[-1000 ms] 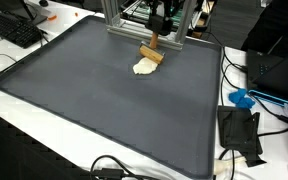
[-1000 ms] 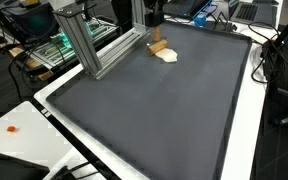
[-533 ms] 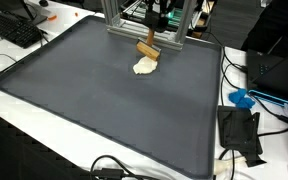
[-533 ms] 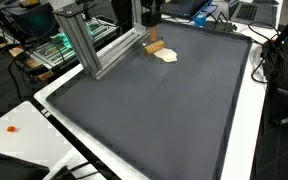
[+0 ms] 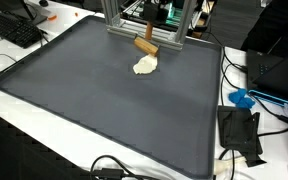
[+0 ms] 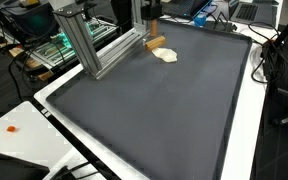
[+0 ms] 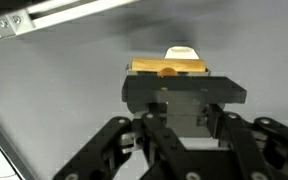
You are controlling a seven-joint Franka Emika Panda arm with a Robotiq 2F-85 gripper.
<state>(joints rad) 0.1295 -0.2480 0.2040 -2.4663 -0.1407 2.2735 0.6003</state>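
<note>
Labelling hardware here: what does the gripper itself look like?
The gripper is mostly matt black, with some silver-grey metal: a boxy, flat-faced block at the front, carried on slim angled linkage bars spreading to both sides. No markings, stickers or cables show on it in the wrist view. The exterior views show only a small dark shape.

Brown wooden block [image 5: 144, 44] tilted, held aloft; cream-white lump [image 5: 145, 66] lies flat just beneath.

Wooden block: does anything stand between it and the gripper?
Nothing visible does. The gripper is shut on the wooden block. In the wrist view, the white lump lies beyond it on the dark mat.
</note>
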